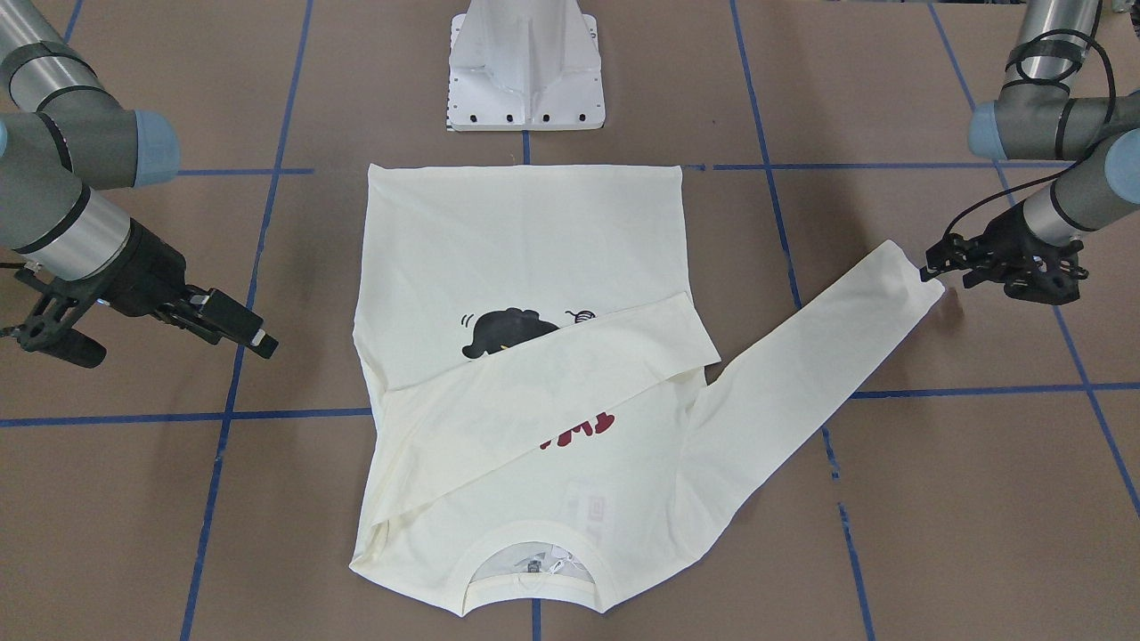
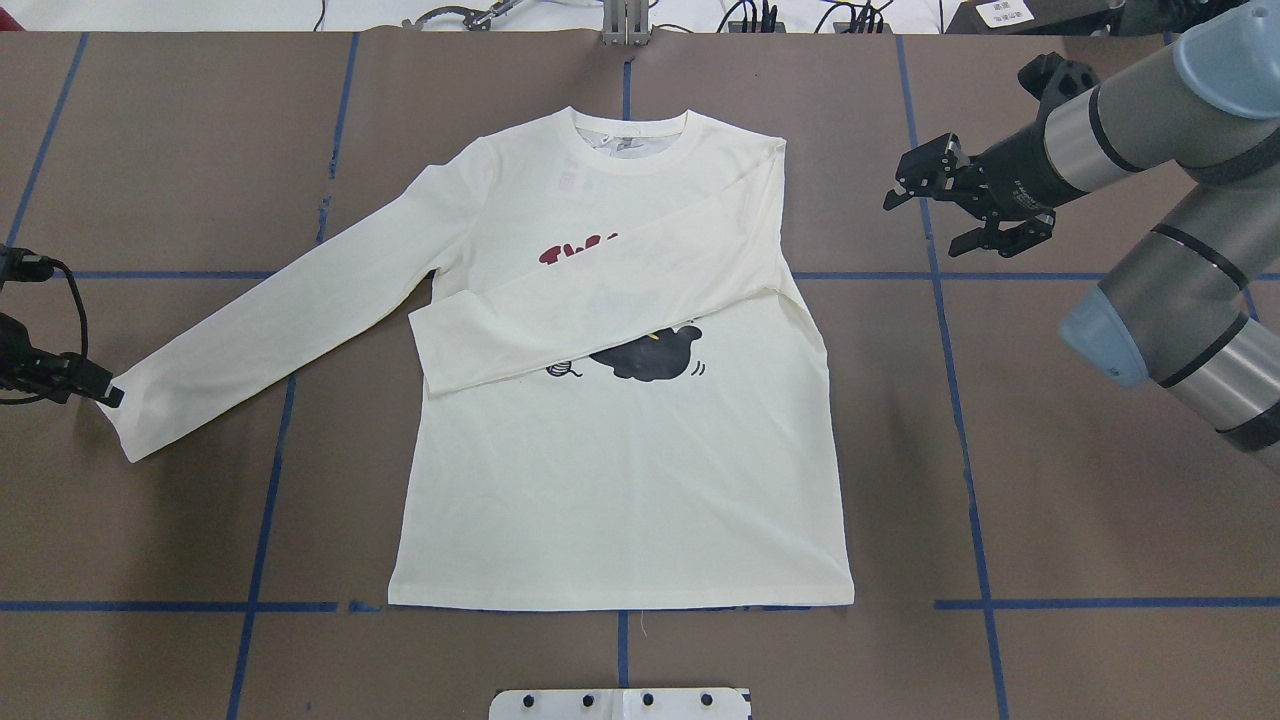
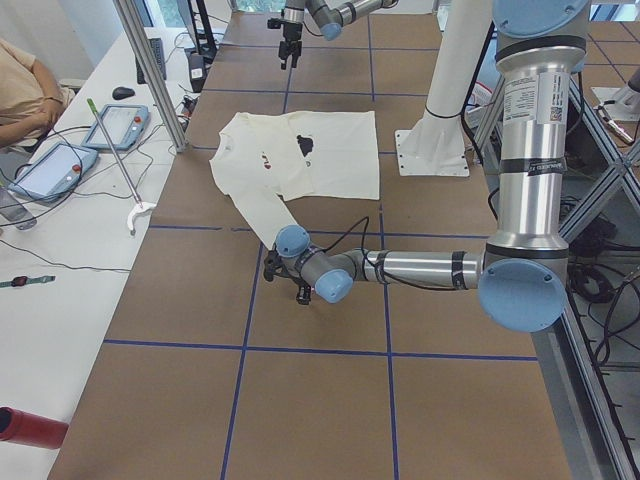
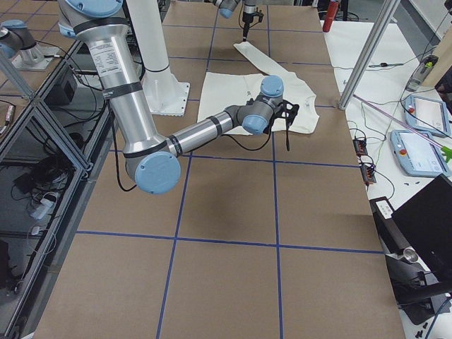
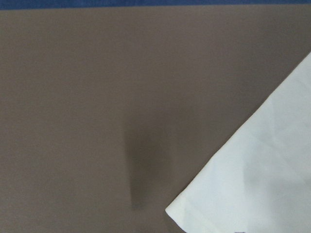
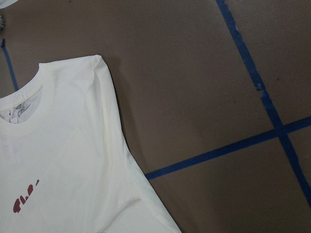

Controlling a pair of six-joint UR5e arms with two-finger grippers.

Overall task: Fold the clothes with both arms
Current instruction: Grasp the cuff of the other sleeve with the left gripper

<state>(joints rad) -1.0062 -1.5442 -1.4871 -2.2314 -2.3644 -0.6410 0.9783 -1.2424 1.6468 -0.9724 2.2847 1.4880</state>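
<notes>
Bright, even light with soft shadows; the left wrist view seems slightly blurred.

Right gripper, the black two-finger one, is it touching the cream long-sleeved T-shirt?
Apart. The overhead exterior view shows bare brown table between the right gripper and the nearest shoulder of the cream long-sleeved T-shirt.

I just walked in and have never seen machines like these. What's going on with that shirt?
Two robot arms are folding a cream T-shirt that lies print-up on the table. The folded sleeve already lies across the chest. The other sleeve stretches out to the side, and the left gripper is right at its cuff; I cannot tell whether it has gripped it. The right gripper hangs open beside the shirt's shoulder, holding nothing.
</notes>
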